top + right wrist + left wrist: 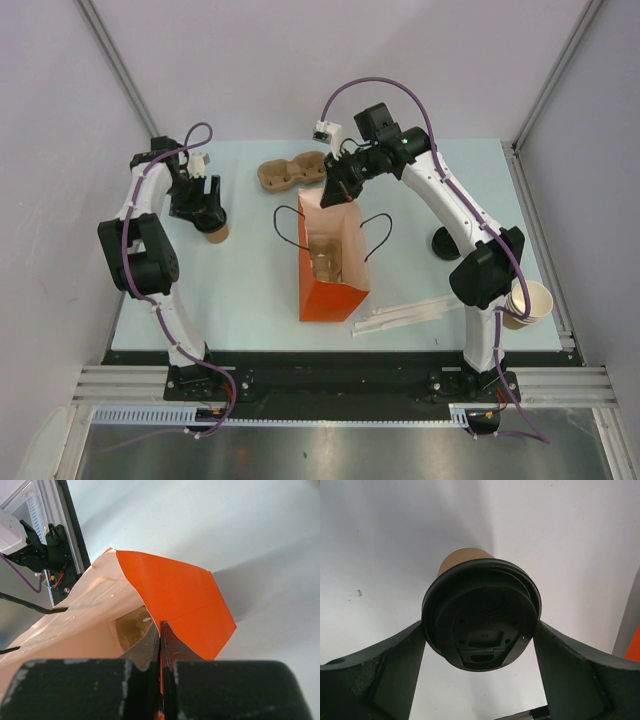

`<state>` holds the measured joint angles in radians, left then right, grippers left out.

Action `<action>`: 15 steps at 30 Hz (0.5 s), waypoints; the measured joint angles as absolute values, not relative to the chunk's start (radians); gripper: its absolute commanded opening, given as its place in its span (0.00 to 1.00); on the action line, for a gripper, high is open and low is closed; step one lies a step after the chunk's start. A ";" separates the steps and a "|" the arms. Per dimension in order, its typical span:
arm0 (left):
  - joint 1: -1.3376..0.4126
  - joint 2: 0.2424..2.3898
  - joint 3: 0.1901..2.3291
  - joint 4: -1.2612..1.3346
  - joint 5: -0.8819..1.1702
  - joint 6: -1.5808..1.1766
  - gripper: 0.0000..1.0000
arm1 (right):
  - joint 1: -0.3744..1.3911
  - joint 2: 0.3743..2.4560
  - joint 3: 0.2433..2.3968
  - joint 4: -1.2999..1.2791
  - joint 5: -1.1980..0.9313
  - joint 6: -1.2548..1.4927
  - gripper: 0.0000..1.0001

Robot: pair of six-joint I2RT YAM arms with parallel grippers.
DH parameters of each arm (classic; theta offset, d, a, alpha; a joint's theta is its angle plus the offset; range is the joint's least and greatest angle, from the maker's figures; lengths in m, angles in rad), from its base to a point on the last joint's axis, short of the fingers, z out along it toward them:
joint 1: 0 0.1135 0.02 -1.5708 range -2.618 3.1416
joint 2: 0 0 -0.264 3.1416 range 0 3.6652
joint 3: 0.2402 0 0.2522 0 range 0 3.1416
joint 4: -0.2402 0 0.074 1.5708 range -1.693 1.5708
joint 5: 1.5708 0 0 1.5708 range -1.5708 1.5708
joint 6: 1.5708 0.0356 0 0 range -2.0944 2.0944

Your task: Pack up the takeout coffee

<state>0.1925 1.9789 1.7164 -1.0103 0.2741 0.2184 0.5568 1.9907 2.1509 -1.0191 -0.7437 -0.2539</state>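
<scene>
Left gripper [480, 628], jaws wide, flanked the coffee [481, 611] lid; grip indeterminable. Right gripper [160, 630] pinched the bag [181, 596] rim between closed fingers.

This looks like a robot laboratory cell. Plain white panels [50, 150] in aluminium profiles [110, 55] stand behind and to both sides of the left gripper [208, 215] and the right gripper [330, 195]. Below them is a pale table [250, 290]. Nearer than the grippers, the left arm [150, 255] and the right arm [460, 215] are bolted to a metal rail [340, 385], and purple cables [375, 82] run along them.
</scene>
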 measured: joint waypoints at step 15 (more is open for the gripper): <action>0.192 1.979 1.803 -1.074 0.274 0.219 0.54 | 0.560 1.991 2.151 -1.018 -0.710 -0.236 0.00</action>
<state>0.1925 1.9785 1.8027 -1.0740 0.2737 0.2192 0.5598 1.9915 2.1509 -1.0176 -0.7097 -0.2359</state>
